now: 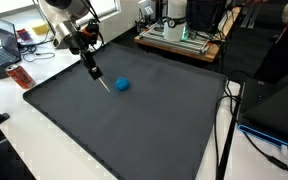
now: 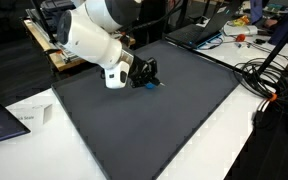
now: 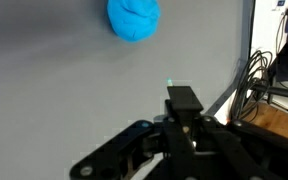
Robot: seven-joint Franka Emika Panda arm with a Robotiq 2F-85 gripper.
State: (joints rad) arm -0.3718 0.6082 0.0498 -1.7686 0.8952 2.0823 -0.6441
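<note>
My gripper is shut on a thin pale stick that slants down toward the dark grey mat; its pale tip is a few centimetres above the mat. A small blue ball lies on the mat near that tip. In the wrist view the ball sits at the top edge, well ahead of the gripper, and the stick sticks out end-on between the shut fingers. In an exterior view the gripper hides most of the ball.
The mat lies on a white table. A laptop and a red item sit beside its edge, and equipment stands behind it. Cables trail off one side, and a paper lies by another edge.
</note>
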